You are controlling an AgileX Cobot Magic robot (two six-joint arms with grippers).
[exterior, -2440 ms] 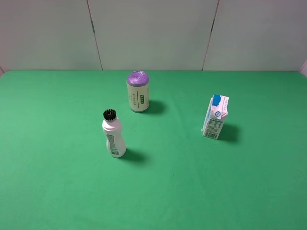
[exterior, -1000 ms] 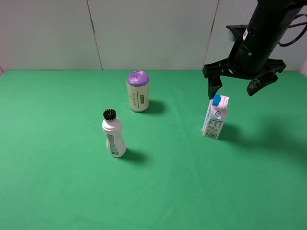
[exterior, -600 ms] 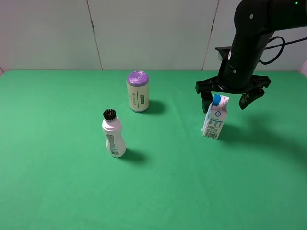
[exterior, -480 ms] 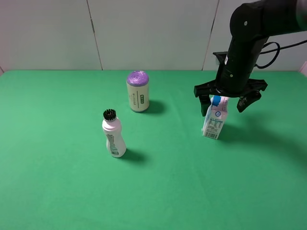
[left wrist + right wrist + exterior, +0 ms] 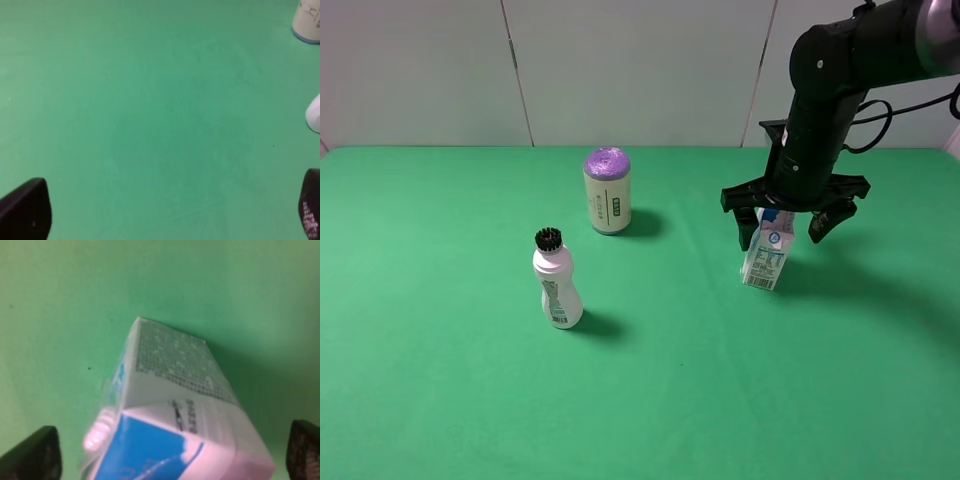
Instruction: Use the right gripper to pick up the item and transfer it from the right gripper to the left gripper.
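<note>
The item, a small white milk carton (image 5: 764,258) with blue print, stands upright on the green table at the right. My right gripper (image 5: 781,226) is open, lowered over the carton's top, one finger on each side and apart from it. In the right wrist view the carton's top (image 5: 180,420) fills the space between the two fingertips (image 5: 31,457). My left gripper (image 5: 165,210) is open over bare green cloth; only its two fingertips (image 5: 24,210) show in the left wrist view. It is out of the exterior high view.
A white bottle with a black brush cap (image 5: 556,282) stands left of centre; its edge shows in the left wrist view (image 5: 314,114). A cream cylinder with a purple top (image 5: 607,190) stands behind it, also in the left wrist view (image 5: 306,20). The green table (image 5: 650,380) meets a white back wall.
My right arm came in from the upper right and lowered its open gripper over the carton's top. The carton and the two bottles have not moved.
</note>
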